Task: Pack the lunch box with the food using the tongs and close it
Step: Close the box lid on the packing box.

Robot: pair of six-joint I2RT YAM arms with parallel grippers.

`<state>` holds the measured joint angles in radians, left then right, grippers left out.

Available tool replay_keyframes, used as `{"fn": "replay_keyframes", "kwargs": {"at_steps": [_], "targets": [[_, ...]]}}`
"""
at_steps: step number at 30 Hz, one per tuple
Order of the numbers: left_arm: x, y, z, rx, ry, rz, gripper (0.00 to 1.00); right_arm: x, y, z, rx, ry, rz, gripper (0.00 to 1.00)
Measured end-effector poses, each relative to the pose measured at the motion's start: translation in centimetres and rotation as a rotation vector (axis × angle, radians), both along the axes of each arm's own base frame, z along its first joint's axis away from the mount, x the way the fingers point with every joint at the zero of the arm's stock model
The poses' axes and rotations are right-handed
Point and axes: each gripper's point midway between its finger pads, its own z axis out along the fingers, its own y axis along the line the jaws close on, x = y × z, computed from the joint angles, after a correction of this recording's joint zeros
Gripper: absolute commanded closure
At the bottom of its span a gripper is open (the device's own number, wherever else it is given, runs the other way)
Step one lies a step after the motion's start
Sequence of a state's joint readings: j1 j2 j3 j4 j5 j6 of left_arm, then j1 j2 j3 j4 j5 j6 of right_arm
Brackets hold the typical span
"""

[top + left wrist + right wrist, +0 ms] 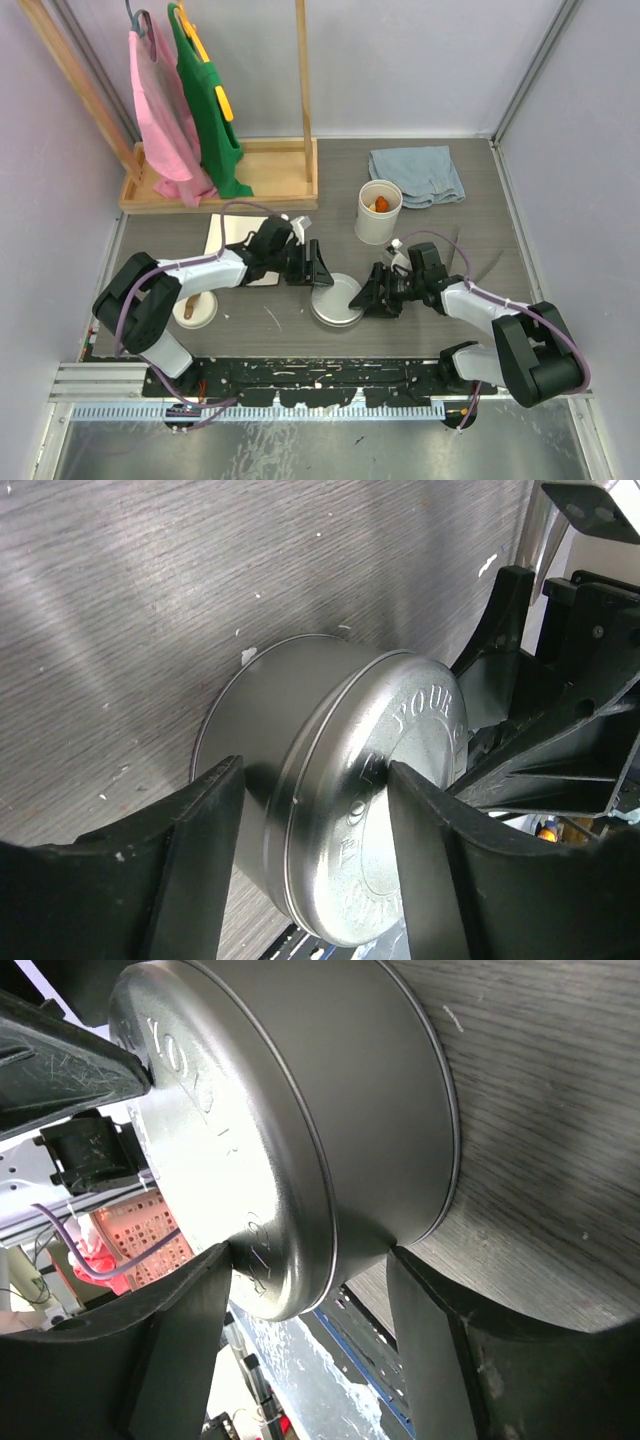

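The lunch box's steel tin [336, 298] lies at the table's middle with its flat embossed lid [415, 780] on. My left gripper [315, 268] straddles its left edge. One finger rests against the lid face and the other stands beside the tin's wall [250, 710] with a dark gap, so it is open. My right gripper [378, 295] comes from the right, part open around the tin [350, 1110], one finger on the lid rim and one at the base rim. The white tub [379, 212] stands behind, with orange food [381, 204] in it. Its brown-handled lid [193, 308] lies far left. The thin tongs [492, 266] lie right.
A white square plate [232, 240] sits under the left arm. A blue cloth [417, 175] lies at the back right. A wooden rack [250, 175] with pink and green garments stands at the back left. White crumbs dot the grey tabletop.
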<state>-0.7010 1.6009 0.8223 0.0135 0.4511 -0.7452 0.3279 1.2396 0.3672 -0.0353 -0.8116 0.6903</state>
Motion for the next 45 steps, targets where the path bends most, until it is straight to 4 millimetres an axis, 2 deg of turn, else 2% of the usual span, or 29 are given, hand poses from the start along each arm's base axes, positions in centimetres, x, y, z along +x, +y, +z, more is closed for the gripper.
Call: {"fn": "replay_keyframes", "kwargs": {"at_steps": [11, 17, 20, 25, 30, 33, 38, 45], "targets": [[-2.2, 0.8, 1.1, 0.022, 0.022, 0.051, 0.18, -0.3, 0.2, 0.2, -0.008, -0.049, 0.033, 0.30], [-2.3, 1.7, 2.9, 0.022, 0.004, 0.099, 0.19, -0.3, 0.1, 0.1, -0.018, -0.055, 0.042, 0.30], [-2.5, 2.2, 2.4, 0.050, 0.018, 0.120, 0.19, -0.4, 0.0, 0.1, -0.027, -0.056, 0.048, 0.30], [-3.7, 3.7, 0.4, 0.101, 0.078, 0.155, 0.19, -0.3, -0.1, 0.1, -0.045, -0.071, 0.065, 0.31], [-4.8, 4.5, 0.9, 0.087, 0.112, 0.204, 0.20, -0.6, -0.2, 0.0, -0.063, -0.075, 0.086, 0.31], [-5.1, 4.6, 1.4, 0.064, 0.116, 0.228, 0.20, -0.6, -0.2, 0.0, -0.069, -0.080, 0.092, 0.31], [-5.2, 4.7, 1.0, 0.054, 0.140, 0.263, 0.22, -0.4, -0.2, 0.1, -0.078, -0.081, 0.084, 0.31], [-3.6, 3.3, 1.1, 0.070, 0.124, 0.245, 0.28, 0.5, 0.1, 0.7, -0.075, -0.053, 0.031, 0.31]]}}
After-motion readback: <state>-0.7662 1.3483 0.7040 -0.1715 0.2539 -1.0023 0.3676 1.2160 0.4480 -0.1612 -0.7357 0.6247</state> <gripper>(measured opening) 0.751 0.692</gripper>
